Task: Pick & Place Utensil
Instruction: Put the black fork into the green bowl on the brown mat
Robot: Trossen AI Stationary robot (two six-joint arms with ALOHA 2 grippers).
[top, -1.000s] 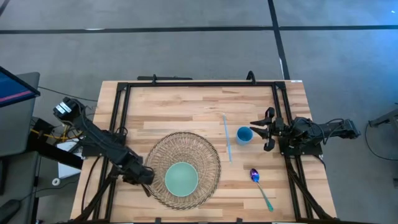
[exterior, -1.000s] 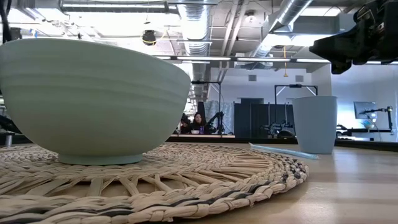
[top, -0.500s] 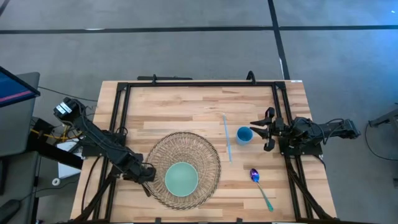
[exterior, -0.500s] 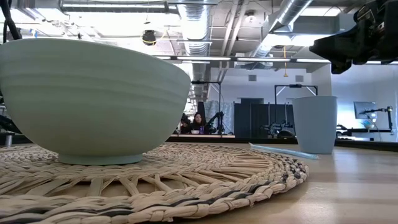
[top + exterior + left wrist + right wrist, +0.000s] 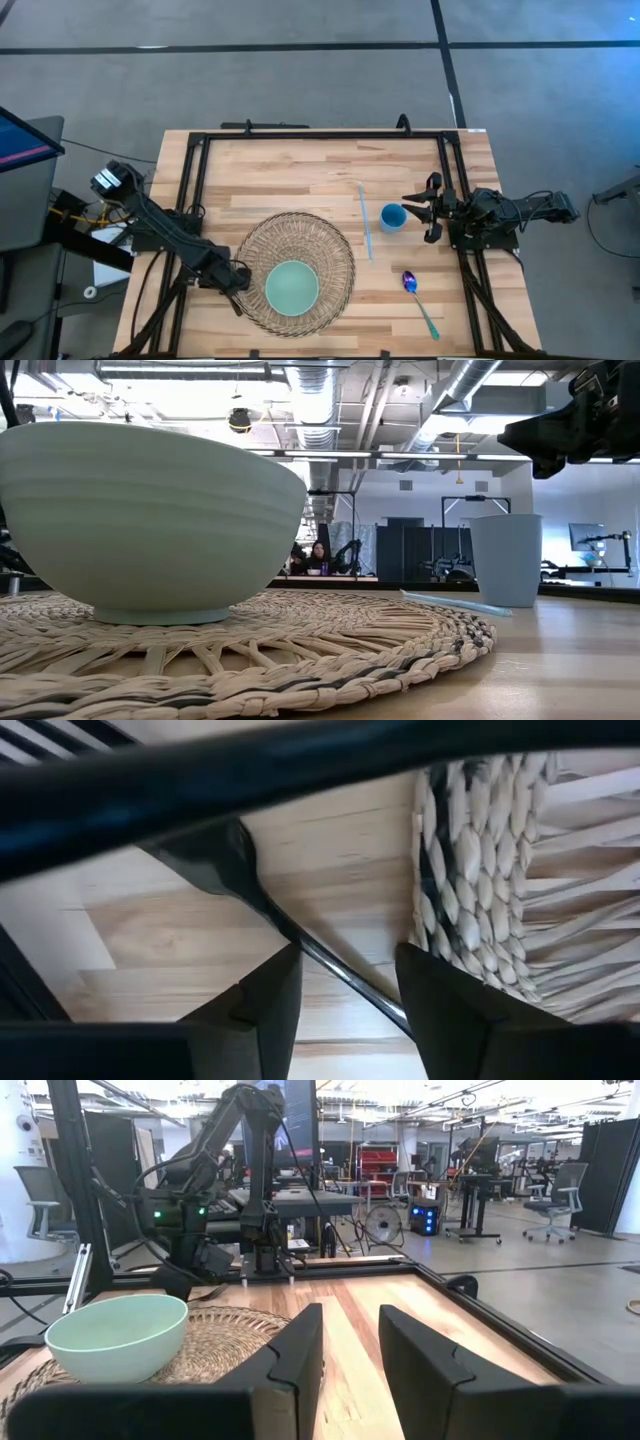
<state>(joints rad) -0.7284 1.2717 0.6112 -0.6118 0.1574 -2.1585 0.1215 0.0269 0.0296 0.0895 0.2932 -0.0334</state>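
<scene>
A black utensil [image 5: 300, 935] lies flat on the wood beside the woven placemat's left edge [image 5: 450, 890]; in the high view it is a dark sliver [image 5: 238, 304]. My left gripper [image 5: 350, 1020] [image 5: 234, 279] is low over it and open, one finger on either side of the thin handle, and I see no contact. A spoon with a purple bowl and a teal handle [image 5: 418, 300] lies near the table's right front. My right gripper [image 5: 432, 210] [image 5: 350, 1370] hovers open just right of the blue cup [image 5: 393, 216].
A pale green bowl [image 5: 292, 285] [image 5: 150, 520] sits on the round woven placemat [image 5: 298, 232]. A light blue straw [image 5: 365, 222] [image 5: 455, 603] lies left of the cup [image 5: 507, 560]. A black frame rail [image 5: 195, 170] runs around the table. Bare wood spans the far half.
My left arm has moved slightly, bringing its gripper a little lower toward the table top. The right arm and all objects have kept still.
</scene>
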